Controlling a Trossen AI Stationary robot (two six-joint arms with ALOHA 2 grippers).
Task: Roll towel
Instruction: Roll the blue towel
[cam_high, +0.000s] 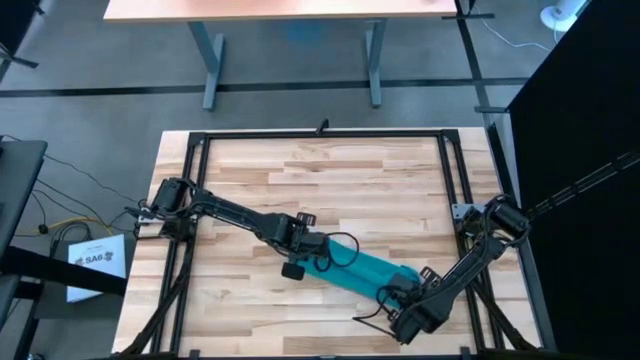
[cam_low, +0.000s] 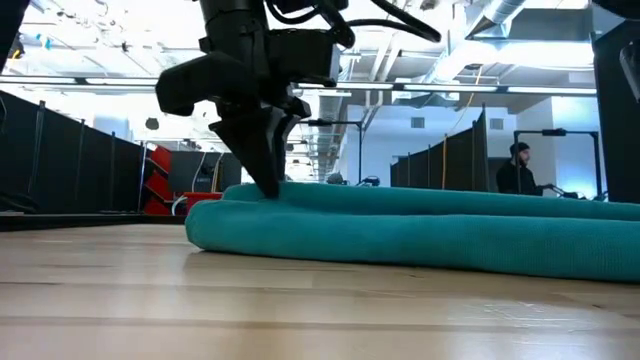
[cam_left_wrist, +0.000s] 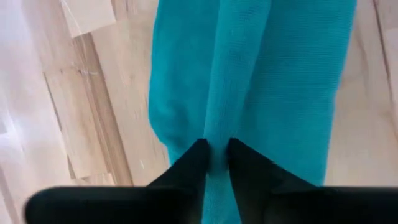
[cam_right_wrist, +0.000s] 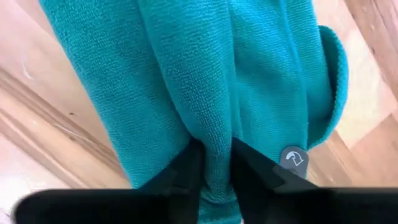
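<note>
Now both tools pinching folded towel on table.

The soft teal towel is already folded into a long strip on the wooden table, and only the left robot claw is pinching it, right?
Not quite. Both are pinching it. The left gripper nips a fold at one end of the soft teal cloth towel, and the right wrist view shows the right gripper nipping a fold at the other end. The rest holds: the towel lies folded into a long strip on the wooden table.
</note>
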